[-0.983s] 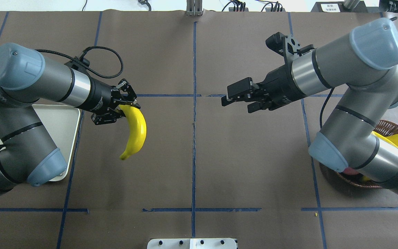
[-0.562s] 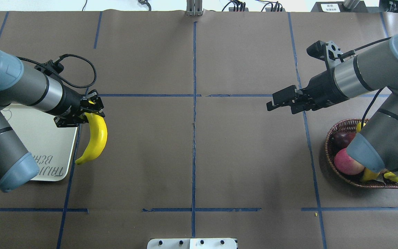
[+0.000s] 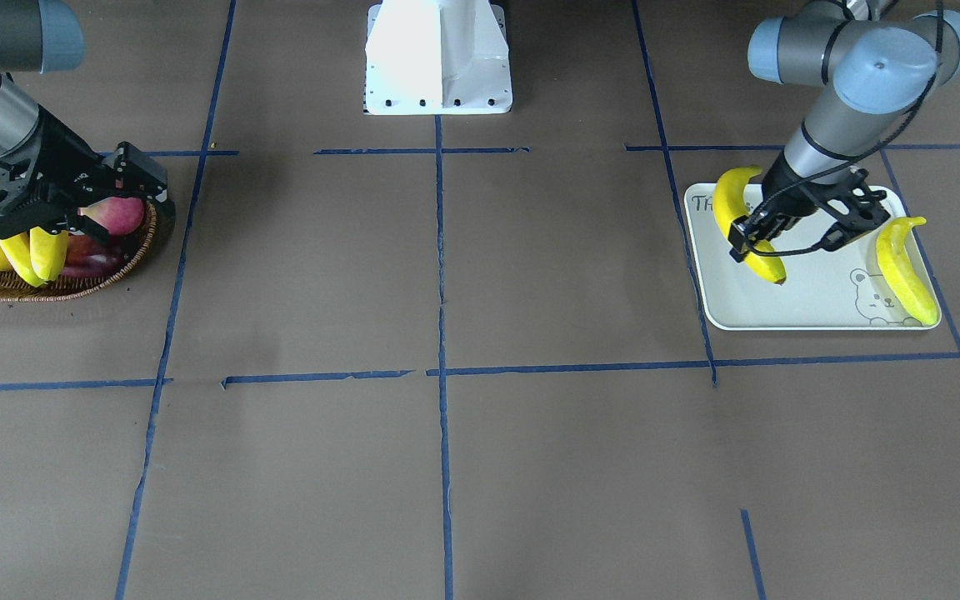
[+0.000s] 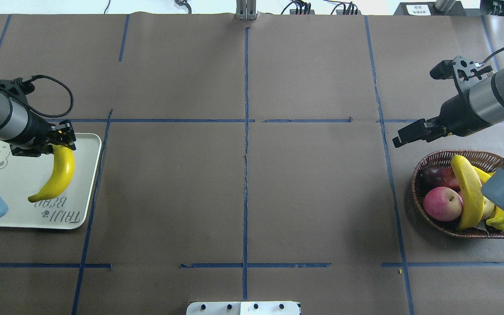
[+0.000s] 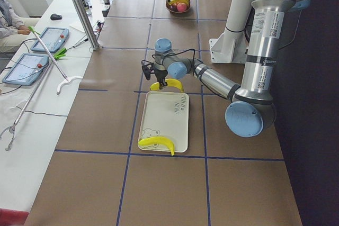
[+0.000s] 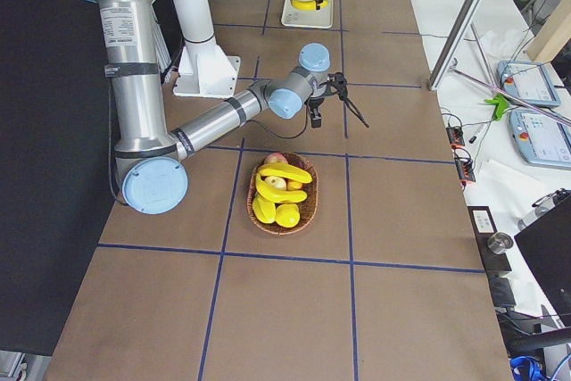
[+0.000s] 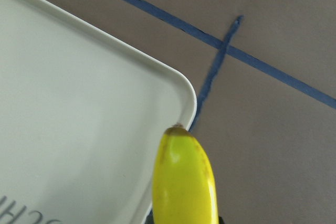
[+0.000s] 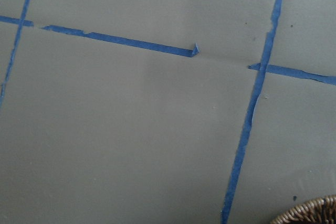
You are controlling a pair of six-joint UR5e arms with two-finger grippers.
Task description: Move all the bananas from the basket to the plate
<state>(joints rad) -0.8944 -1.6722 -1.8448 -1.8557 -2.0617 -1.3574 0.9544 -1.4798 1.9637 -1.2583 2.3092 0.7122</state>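
Observation:
My left gripper (image 4: 61, 141) is shut around the middle of a yellow banana (image 4: 57, 174). The banana hangs over the right side of the off-white plate (image 4: 83, 183), near its lettering. It also shows in the front view (image 3: 742, 221) and the left wrist view (image 7: 185, 184). A second banana (image 3: 905, 271) lies on the plate by the bear drawing. The wicker basket (image 4: 417, 180) at the right holds more bananas (image 4: 468, 192). My right gripper (image 4: 409, 134) is open and empty, raised just beyond the basket's far left rim.
The basket also holds a red apple (image 4: 442, 203), a dark fruit (image 4: 435, 175) and a yellow fruit (image 4: 503, 218) partly under my right arm's elbow. Blue tape lines cross the brown table. The robot's white base (image 3: 438, 58) stands at the table's near edge.
My left gripper has carried the banana leftward from beside the plate to over it. My right arm has drawn back to the right, uncovering the basket.

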